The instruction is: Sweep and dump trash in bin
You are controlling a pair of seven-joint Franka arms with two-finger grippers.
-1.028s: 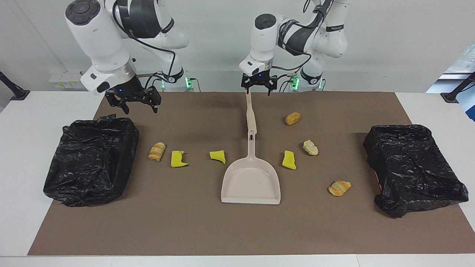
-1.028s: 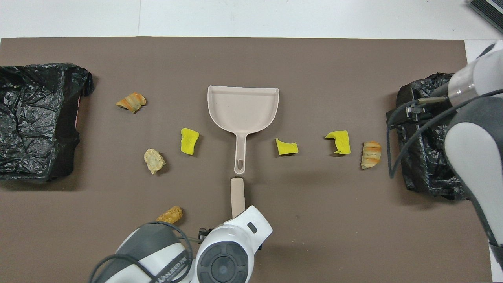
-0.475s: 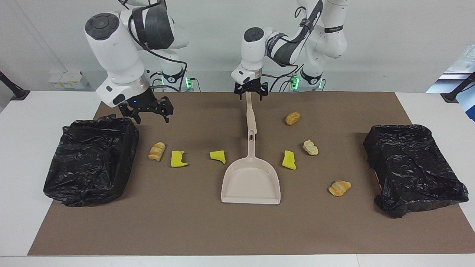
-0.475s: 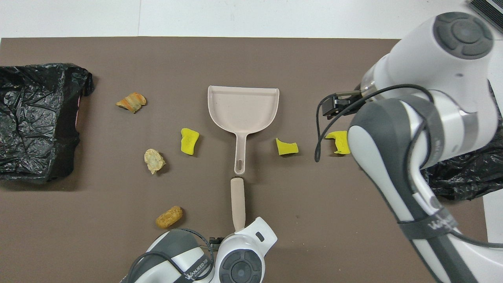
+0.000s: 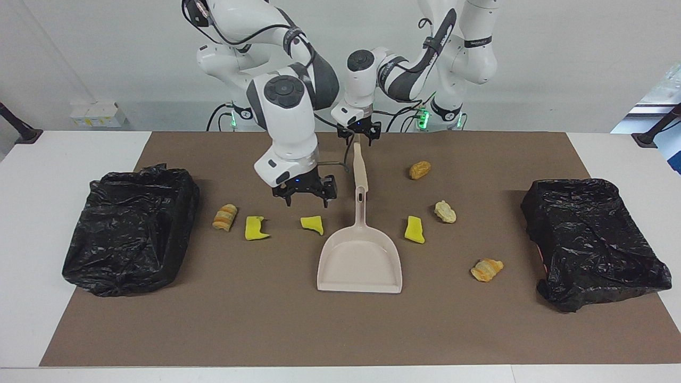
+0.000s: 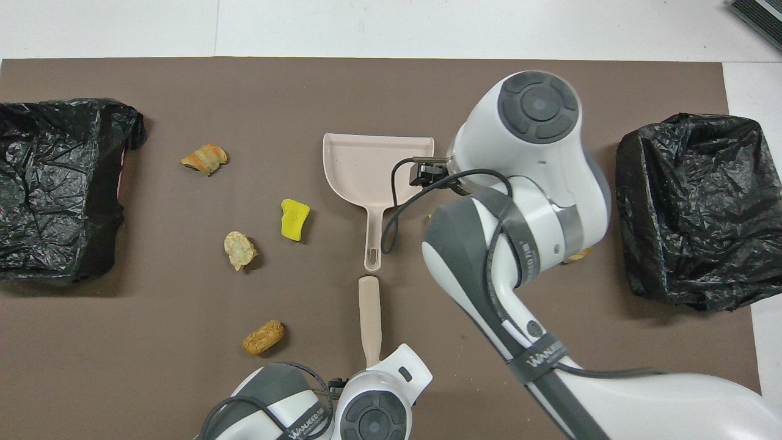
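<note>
The right gripper [image 5: 304,197] is held above the mat, fingers spread apart, nothing between them. A yellow scrap [image 5: 312,224] lies directly under it; a second yellow scrap [image 5: 255,228] and a striped bread lump [image 5: 225,217] lie in line toward the right arm's bin [image 5: 130,230]. The dustpan [image 5: 359,259] rests flat just beside this gripper, toward the left arm's end.

The left gripper [image 5: 359,134] is set at the tip of the brush handle [image 5: 359,167]; it is closing but not yet clamped. From it, toward the left arm's bin [image 5: 590,239], are seen a brown lump [image 5: 420,169], a pale lump [image 5: 445,211], a yellow scrap [image 5: 414,229] and a striped lump [image 5: 486,269].
</note>
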